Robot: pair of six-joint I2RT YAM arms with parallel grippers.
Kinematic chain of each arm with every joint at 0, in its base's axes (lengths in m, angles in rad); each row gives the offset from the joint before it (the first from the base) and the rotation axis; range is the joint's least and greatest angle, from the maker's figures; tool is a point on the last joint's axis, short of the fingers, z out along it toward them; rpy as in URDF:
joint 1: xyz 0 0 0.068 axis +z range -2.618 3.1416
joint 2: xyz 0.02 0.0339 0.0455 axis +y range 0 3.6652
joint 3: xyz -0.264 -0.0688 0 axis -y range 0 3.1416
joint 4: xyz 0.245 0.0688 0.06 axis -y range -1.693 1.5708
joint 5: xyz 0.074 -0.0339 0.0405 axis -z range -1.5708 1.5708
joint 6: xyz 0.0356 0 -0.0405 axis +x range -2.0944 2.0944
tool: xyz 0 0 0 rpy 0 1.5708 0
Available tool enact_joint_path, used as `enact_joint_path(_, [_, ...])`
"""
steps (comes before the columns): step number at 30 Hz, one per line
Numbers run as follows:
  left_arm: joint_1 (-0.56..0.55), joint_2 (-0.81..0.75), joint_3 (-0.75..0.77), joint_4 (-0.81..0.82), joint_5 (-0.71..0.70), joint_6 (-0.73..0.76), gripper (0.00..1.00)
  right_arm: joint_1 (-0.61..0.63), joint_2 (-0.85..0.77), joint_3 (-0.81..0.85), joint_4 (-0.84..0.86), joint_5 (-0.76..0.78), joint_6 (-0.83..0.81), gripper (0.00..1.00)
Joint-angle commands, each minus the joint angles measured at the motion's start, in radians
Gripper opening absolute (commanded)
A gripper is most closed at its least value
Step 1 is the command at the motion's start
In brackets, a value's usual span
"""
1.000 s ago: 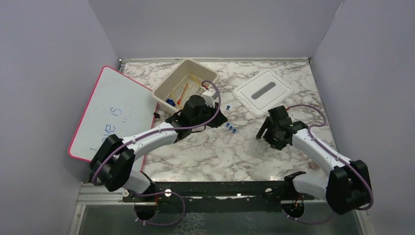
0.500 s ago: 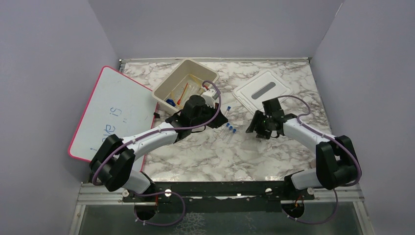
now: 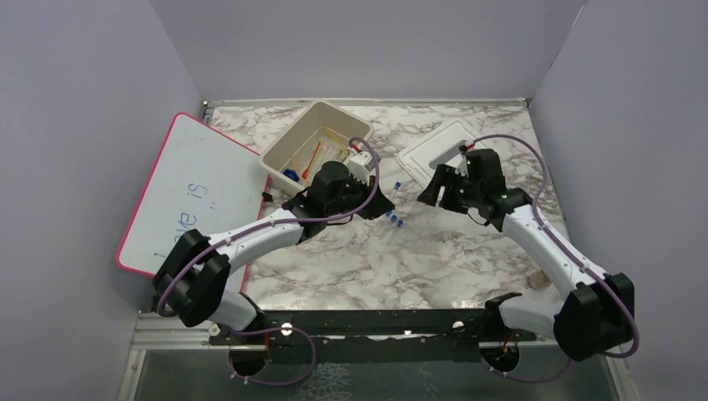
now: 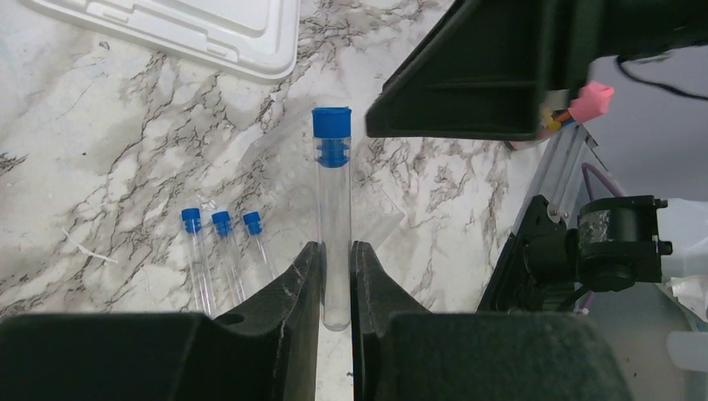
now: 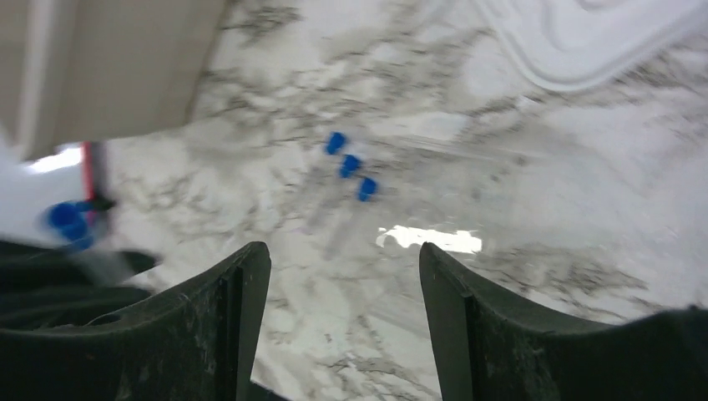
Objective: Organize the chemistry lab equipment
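Note:
My left gripper (image 3: 382, 201) (image 4: 336, 251) is shut on a clear tube with a blue cap (image 4: 332, 196), held above the marble table; the cap end (image 3: 397, 184) points toward the right arm. Three small clear tubes with blue caps (image 3: 391, 221) (image 4: 221, 251) (image 5: 349, 165) lie side by side on the table just right of it. My right gripper (image 3: 429, 192) (image 5: 342, 261) is open and empty, raised above the table right of those tubes. The beige tub (image 3: 282, 144) holds a red-tipped dropper (image 3: 313, 159), a blue-based vial (image 3: 290, 175) and amber tubing.
The white lid (image 3: 434, 150) (image 4: 250, 33) lies at the back right, partly under the right arm. The pink-rimmed whiteboard (image 3: 196, 188) lies at the left. Purple walls close in on the table.
My right arm has swung back and to the left, from the table's right middle to beside the lid. My left arm holds the tube still.

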Motion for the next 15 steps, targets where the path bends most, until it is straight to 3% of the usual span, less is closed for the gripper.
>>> enact_joint_path(1, [0.0, -0.004, 0.002, 0.056, 0.052, 0.051, 0.18, 0.003, -0.083, 0.096, 0.039, -0.347, -0.066, 0.7])
enact_joint_path(9, [-0.001, -0.026, -0.008, 0.056, 0.066, 0.085, 0.18, 0.004, -0.038, 0.166, 0.092, -0.556, 0.063, 0.67])
enact_joint_path(15, [-0.003, -0.033, -0.013, 0.066, 0.081, 0.088, 0.18, 0.004, 0.05, 0.196, 0.078, -0.554, 0.117, 0.57])
